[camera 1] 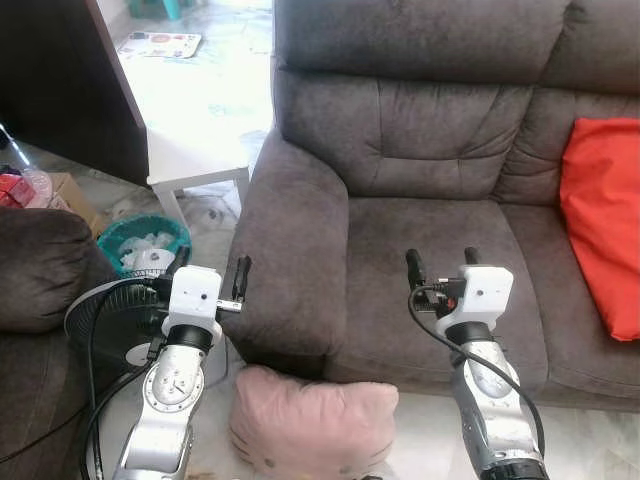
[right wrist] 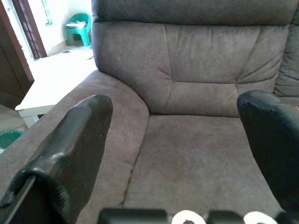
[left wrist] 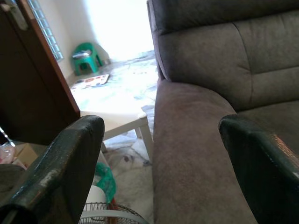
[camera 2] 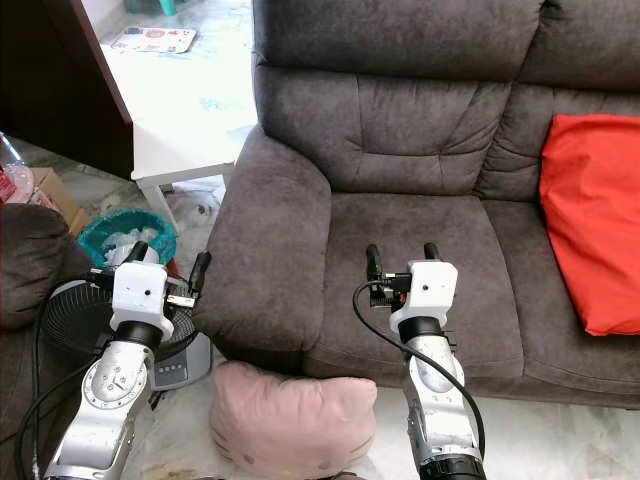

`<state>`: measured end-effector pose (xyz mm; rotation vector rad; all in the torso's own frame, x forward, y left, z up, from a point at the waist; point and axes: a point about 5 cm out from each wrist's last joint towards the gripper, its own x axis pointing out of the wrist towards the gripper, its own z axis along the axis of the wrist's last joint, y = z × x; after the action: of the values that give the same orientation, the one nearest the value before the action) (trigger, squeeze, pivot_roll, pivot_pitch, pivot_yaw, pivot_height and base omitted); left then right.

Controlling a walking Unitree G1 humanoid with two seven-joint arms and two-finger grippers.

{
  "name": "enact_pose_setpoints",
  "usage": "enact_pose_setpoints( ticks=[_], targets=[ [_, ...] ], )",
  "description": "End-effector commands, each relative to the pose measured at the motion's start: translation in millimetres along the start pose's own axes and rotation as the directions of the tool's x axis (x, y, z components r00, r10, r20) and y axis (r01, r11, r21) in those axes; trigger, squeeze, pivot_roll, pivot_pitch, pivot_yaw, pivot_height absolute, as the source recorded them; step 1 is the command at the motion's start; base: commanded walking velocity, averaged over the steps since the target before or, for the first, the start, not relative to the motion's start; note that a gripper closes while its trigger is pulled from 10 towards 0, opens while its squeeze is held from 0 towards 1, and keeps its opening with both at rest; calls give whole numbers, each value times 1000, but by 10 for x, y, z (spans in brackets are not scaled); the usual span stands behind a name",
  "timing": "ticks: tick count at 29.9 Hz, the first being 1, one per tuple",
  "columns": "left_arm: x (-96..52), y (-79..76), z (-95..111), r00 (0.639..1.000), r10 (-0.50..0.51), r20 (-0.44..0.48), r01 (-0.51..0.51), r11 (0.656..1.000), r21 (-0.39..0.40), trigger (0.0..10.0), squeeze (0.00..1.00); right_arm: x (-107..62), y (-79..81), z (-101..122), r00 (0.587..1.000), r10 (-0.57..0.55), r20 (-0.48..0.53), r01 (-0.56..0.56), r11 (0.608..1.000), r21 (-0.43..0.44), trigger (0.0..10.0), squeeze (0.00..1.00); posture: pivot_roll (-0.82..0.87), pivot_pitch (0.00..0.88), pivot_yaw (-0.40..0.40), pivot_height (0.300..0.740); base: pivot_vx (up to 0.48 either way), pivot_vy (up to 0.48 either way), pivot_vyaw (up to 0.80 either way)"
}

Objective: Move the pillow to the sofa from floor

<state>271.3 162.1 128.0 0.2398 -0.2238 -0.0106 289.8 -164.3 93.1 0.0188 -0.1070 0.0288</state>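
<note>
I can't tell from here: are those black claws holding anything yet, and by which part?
Nothing is held. The left gripper and right gripper are both open in the air, and the pink pillow lies on the floor below them.

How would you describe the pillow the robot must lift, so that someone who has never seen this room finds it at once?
Start at the grey sofa and drop to the floor in front of its left armrest. There, against the sofa's base, lies the pink pillow, low between the robot's two arms. It is pale pink with a faint cat face, unlike the red cushion up on the seat.
</note>
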Motion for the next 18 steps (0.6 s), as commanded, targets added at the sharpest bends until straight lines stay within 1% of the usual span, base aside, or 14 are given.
enact_pose_setpoints(
  ticks=[1,3,6,8,9,10,11,12,15,18],
  targets=[
    [-33,33,81,999,28,43,-28,1000,-3,10000,0,-34,0,37,1000,10,23,-10,1000,-10,10000,0,146,118,-46,740,0,0,0],
    [-69,58,110,997,58,53,-58,998,-1,10000,0,-63,-12,57,1000,6,29,-6,1000,-8,10000,0,151,120,-50,740,0,0,0],
    [-89,85,112,996,75,54,-75,997,-1,10000,0,-80,-43,75,999,0,34,0,1000,-10,10000,0,151,122,-55,740,0,0,0],
    [-91,95,106,996,77,54,-77,997,2,10000,0,-88,-61,94,999,14,42,-13,1000,-27,10000,0,152,123,-55,740,0,0,0],
    [-92,103,102,996,72,53,-73,997,12,10000,0,-89,-105,100,999,18,39,-15,998,-60,10000,0,146,123,-54,740,0,0,0],
    [-92,103,102,996,72,53,-73,997,12,10000,0,-89,-105,100,999,18,39,-15,998,-60,10000,0,146,123,-54,740,0,0,0],
    [-96,114,101,996,72,52,-73,997,14,10000,0,-90,-144,105,999,8,38,-6,998,-64,10000,0,142,118,-55,740,0,0,0],
    [-126,155,105,996,68,49,-69,997,25,10000,0,-102,-233,133,999,-8,40,11,998,-68,10000,0,143,117,-54,740,0,0,0],
    [-178,216,97,997,65,39,-67,997,40,10000,0,-145,-294,155,999,-11,39,14,997,-76,10000,0,140,119,-58,740,0,0,0],
    [-212,258,82,997,66,30,-67,996,51,10000,0,-196,-308,145,1000,-3,31,6,997,-83,10000,0,139,115,-55,740,0,0,0]
  ],
)
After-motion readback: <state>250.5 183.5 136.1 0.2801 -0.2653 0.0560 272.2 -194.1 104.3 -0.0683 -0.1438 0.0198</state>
